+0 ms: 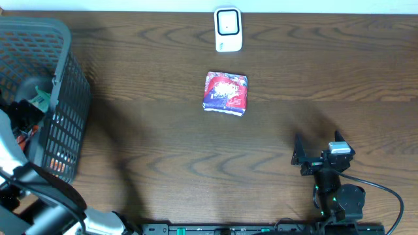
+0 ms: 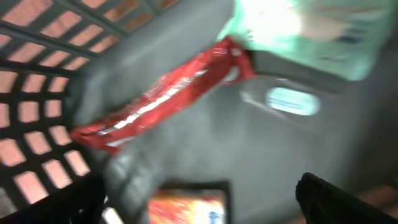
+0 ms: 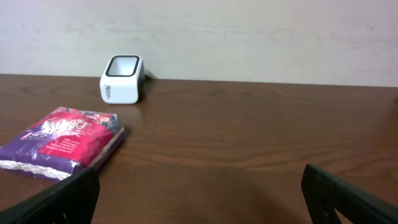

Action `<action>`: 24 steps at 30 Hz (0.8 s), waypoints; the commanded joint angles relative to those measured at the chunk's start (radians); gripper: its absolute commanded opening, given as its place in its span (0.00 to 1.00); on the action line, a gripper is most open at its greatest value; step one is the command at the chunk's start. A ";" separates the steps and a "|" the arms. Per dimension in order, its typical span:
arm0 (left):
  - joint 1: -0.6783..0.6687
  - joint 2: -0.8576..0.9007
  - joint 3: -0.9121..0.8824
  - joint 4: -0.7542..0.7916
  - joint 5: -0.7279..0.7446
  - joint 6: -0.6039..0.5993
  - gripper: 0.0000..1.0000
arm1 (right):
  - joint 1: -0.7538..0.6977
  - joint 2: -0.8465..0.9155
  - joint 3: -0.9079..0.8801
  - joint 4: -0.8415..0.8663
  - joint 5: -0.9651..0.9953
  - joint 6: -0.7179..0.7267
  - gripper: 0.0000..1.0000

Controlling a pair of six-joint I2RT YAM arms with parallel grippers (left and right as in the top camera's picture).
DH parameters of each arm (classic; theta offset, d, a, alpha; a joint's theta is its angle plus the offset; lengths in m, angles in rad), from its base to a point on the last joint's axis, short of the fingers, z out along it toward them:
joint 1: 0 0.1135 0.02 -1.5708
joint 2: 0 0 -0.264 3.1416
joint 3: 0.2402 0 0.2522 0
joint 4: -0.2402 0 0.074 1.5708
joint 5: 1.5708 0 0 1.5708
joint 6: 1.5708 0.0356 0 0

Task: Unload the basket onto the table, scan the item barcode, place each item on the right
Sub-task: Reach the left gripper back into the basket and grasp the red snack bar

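Left claw [image 2: 199, 202]: fingers spread wide apart, the two dark tips showing at the lower corners of its own camera's view, down inside the basket.
Just past the left claw: a small orange-and-red packet [image 2: 186, 208] lies in line with the gap between the tips. The view is too blurred to tell whether anything touches it.
Further ahead of the left claw: a long red wrapper [image 2: 161, 99] lies slantwise on the grey plastic. Beyond it, up and to the right, is a pale green packet [image 2: 298, 31].
Basket [image 1: 65, 98]: grey plastic lattice, its barred wall close on the left claw's left side, holding those three things.
Right claw [image 3: 202, 199]: fingers spread wide apart, low over bare wood, well apart from the basket.
Ahead and left of the right claw: the red-and-purple packet [image 3: 62, 140] lies flat on the table, near the claw and untouched.
Beyond that packet: the white scanner [image 3: 122, 79] stands upright by the far edge, its dark-framed window on top, apart from the packet.
Table [image 1: 163, 150]: dark brown wood, carrying the basket, the packet and the scanner.
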 commanded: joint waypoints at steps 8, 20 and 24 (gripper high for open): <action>0.005 0.195 0.001 0.108 -0.173 0.156 0.98 | -0.004 -0.005 -0.001 -0.005 0.005 -0.011 0.99; 0.005 0.332 0.001 0.242 -0.172 0.158 0.75 | -0.004 -0.005 -0.001 -0.005 0.005 -0.011 0.99; 0.005 0.333 0.001 0.232 -0.134 0.157 0.41 | -0.004 -0.005 -0.001 -0.005 0.005 -0.011 0.99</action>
